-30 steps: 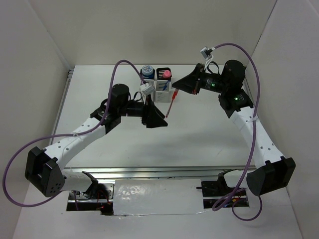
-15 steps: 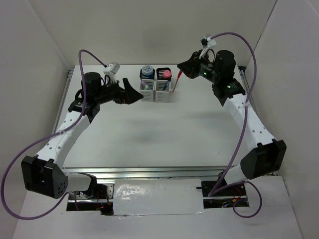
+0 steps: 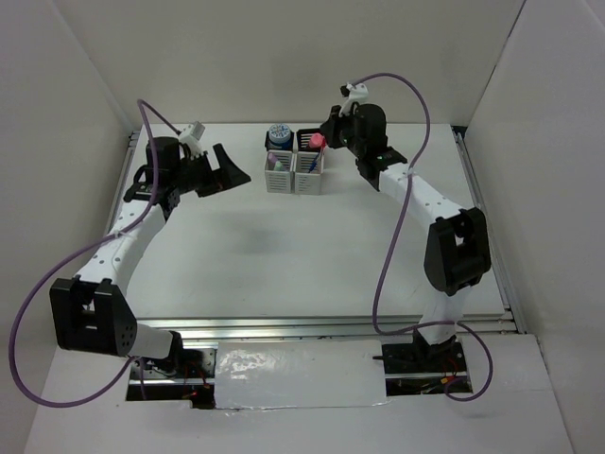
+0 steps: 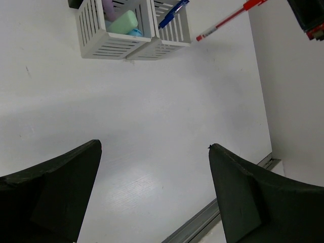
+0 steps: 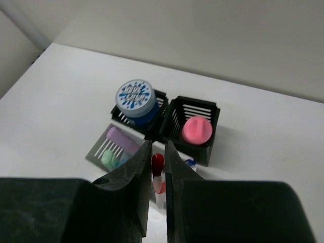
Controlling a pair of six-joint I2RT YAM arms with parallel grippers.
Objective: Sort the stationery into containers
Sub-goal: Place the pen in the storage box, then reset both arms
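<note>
The thin red pen (image 5: 157, 171) sat pinched between the narrowed fingers of the right gripper (image 5: 157, 151), just below centre in the right wrist view. Its long axis ran down and away toward the containers (image 5: 173, 119). In the left wrist view it slanted from upper right to lower left, its tip just beside the white slotted cup (image 4: 169, 33) that held a blue pen (image 4: 172, 8). I couldn't tell whether the tip was over the opening or outside the wall.

The pen's barrel looked like smooth, glossy plastic, and the cups were square, rigid and slatted. A blue roll (image 5: 135, 97) and a ridged pink cap (image 5: 197, 130) filled the black pair. The left gripper (image 4: 153, 147) gaped wide and empty over the matte table (image 4: 152, 101), well left of the block. The right arm was plainly nearer.
</note>
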